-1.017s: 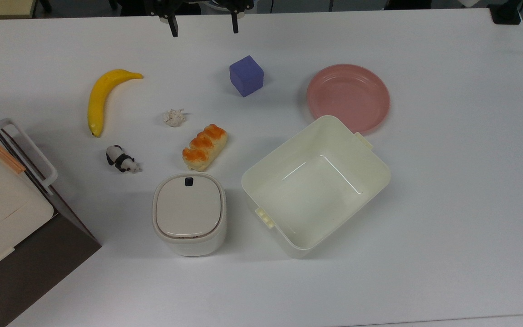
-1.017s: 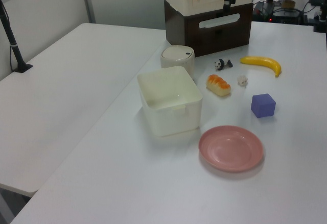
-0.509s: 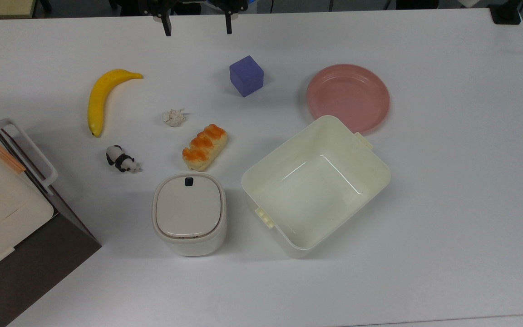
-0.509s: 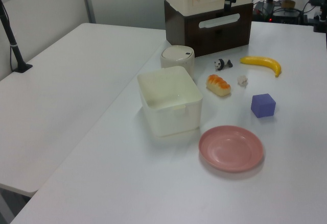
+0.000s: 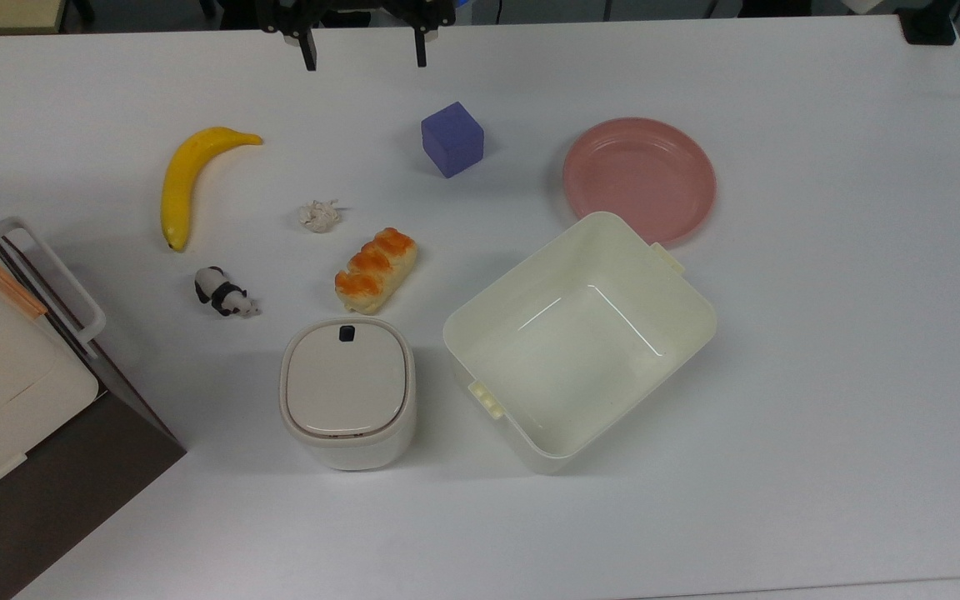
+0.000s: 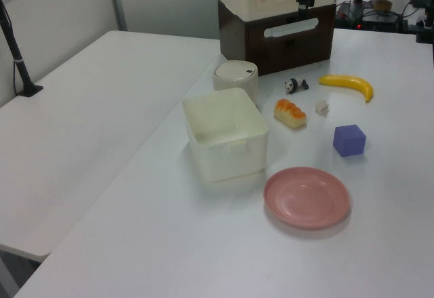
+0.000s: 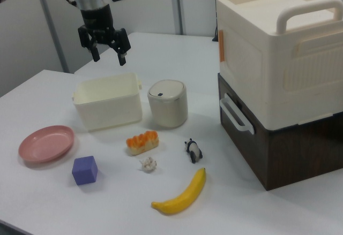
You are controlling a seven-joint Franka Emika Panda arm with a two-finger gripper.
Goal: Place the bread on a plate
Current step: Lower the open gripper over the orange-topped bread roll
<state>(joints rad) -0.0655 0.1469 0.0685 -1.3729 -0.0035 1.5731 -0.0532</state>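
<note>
Up high, we see the gripper (image 7: 107,52) hanging in the air with its 2 fingers spread wide apart and nothing between them. In the top view it pokes in at the top edge, at about 12 o'clock from the bread (image 5: 376,269).

We find the bread lying flat on the white table (image 5: 822,350), tilted a bit, with its orange-brown top facing up. Nothing is touching it. In the top view the small round bin with a lid (image 5: 347,392) sits near it at 6 o'clock, and the big cream tub (image 5: 580,337) is at about 4 o'clock. A little crumpled white thing (image 5: 319,215), maybe paper, sits near it at 10 o'clock. The toy panda (image 5: 225,292) is off at 9 o'clock.

We see the pink plate (image 5: 639,179) with nothing on it, at about 2 o'clock from the bread and well apart. The tub's corner seems to reach over the plate's rim, but we cannot tell if they touch. The purple cube (image 5: 452,139) stands between the bread and the gripper, at 1 o'clock from the bread. The yellow banana (image 5: 187,182) lies at 10 o'clock, farther off.

A big cream and brown box (image 7: 281,80) stands at the top view's left edge.
</note>
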